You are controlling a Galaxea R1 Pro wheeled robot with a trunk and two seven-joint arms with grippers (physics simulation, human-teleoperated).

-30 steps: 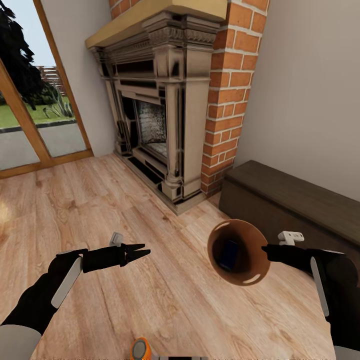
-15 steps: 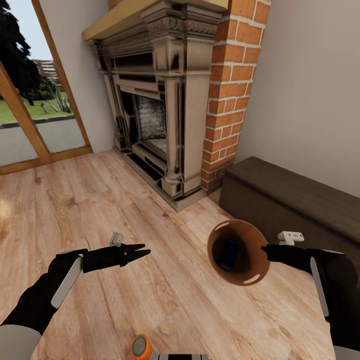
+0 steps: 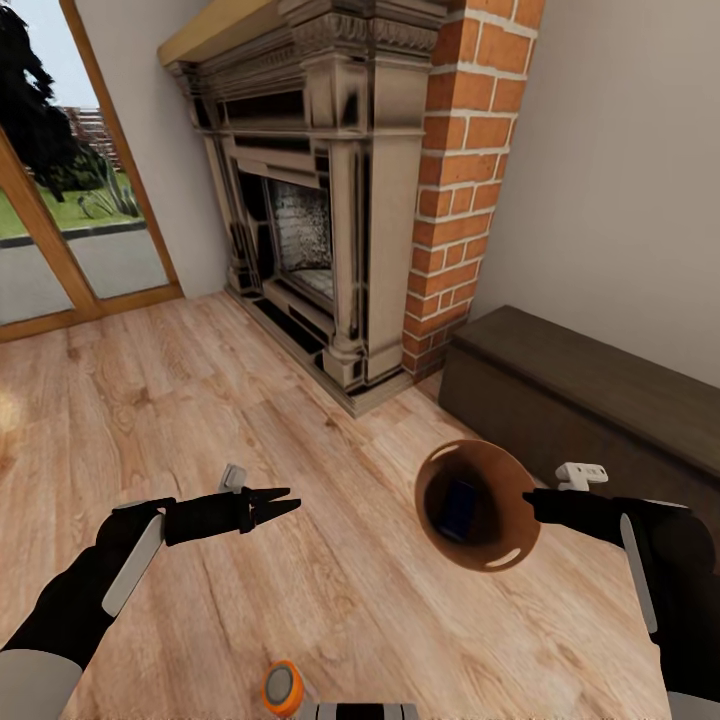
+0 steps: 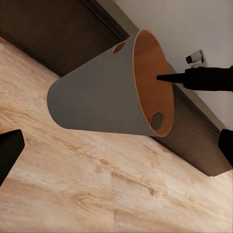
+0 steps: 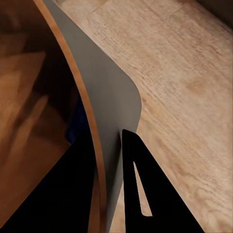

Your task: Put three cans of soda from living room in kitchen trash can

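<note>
Living room: fireplace (image 3: 320, 200) far centre, dark bench (image 3: 590, 395) far right along wall, plank floor (image 3: 330, 560) under us. We carry tash can (image 3: 476, 505) off floor at right, mouth tilted toward us. Right hand (image 3: 535, 503) clenched on its rim, one finger inside, one outside. Blue soda can (image 3: 460, 508) lies inside bin. Orange soda can (image 3: 283, 688) near, at low centre. Left hand (image 3: 283, 503) released, empty. We judge: keep bin mouth up, pinch firm, drive smooth.
</note>
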